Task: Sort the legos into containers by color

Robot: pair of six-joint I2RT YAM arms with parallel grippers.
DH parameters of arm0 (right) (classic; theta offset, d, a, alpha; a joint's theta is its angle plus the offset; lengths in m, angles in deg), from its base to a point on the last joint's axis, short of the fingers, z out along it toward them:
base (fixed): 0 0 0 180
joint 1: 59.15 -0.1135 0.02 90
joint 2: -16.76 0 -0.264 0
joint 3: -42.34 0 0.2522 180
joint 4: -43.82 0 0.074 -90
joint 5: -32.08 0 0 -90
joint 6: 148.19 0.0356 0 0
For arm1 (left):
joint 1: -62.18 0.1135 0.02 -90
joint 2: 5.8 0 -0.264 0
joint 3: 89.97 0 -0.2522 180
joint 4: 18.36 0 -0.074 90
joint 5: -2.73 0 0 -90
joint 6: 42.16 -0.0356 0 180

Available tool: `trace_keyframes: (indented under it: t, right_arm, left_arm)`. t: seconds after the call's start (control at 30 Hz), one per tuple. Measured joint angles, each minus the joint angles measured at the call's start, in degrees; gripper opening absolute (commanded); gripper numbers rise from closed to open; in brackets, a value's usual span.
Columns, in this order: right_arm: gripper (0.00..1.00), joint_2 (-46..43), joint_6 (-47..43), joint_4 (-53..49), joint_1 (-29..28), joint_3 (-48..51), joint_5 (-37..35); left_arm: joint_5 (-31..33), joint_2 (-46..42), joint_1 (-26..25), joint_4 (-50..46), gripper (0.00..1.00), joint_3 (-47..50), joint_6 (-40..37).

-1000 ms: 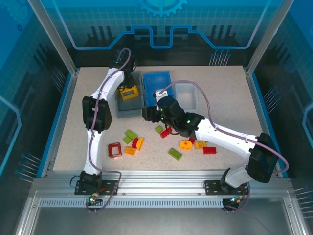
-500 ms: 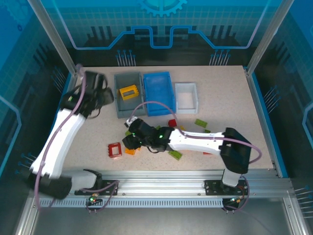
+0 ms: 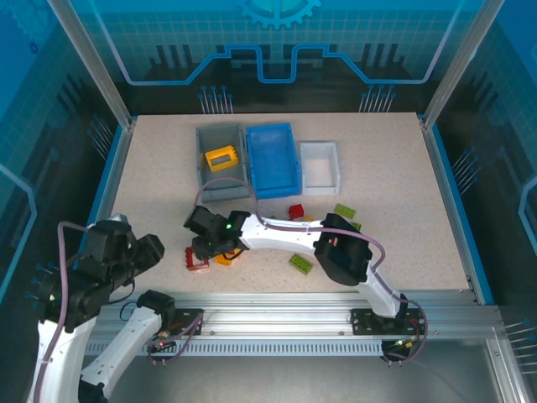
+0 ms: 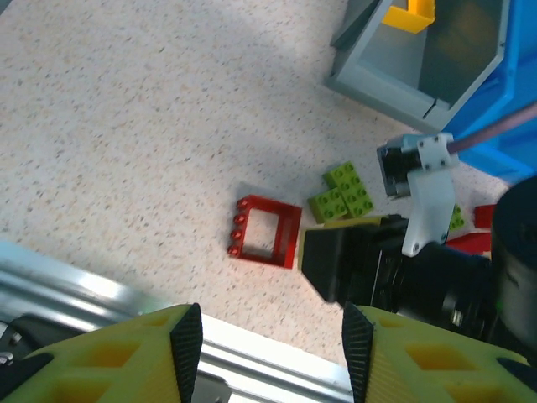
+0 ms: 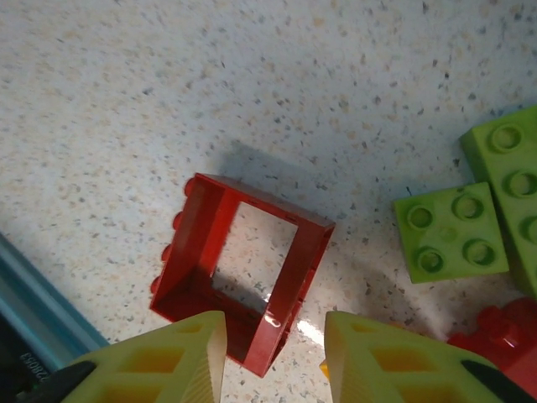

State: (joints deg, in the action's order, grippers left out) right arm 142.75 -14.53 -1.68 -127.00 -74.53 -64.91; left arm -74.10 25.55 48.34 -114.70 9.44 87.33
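Observation:
A red square frame lego (image 5: pixel 243 269) lies flat near the table's front left (image 3: pixel 197 260). My right gripper (image 5: pixel 273 357) hangs low over it, open, its fingers straddling the frame's near right wall with a gap on each side (image 3: pixel 200 252). My left gripper (image 4: pixel 271 353) is open with nothing between its fingers, pulled back over the front rail. Light green legos (image 5: pixel 453 239) lie just right of the frame. The grey container (image 3: pixel 221 168) holds a yellow frame lego (image 3: pixel 221 158). The blue container (image 3: pixel 273 159) and the white tray (image 3: pixel 320 165) stand beside it.
A red brick (image 3: pixel 295 211), a green brick (image 3: pixel 345 211), another green one (image 3: pixel 300 264) and an orange piece (image 3: pixel 225 259) lie scattered mid-table. The right arm (image 3: pixel 285 237) stretches across them. The metal front rail (image 4: pixel 126 294) runs close to the red frame.
The left arm has swung back from the grey container to the front left corner, leaving the yellow frame inside. The right gripper has moved left to the red frame, its jaws narrowing.

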Motion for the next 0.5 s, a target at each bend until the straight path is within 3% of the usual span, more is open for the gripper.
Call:
trace_keyframes:
  t: [0.2, 0.5]
  right_arm:
    - [0.31, 5.57, 2.32, -4.42, 0.0, -5.81, 0.44]
    - [0.18, 9.7, 4.94, -7.39, 0.02, -9.81, 0.9]
  left_arm:
    - [-0.02, -0.7, 0.0, -3.21, 0.51, 0.0, 1.14]
    - [-0.04, -0.72, 0.0, -3.76, 0.5, 0.0, 1.09]
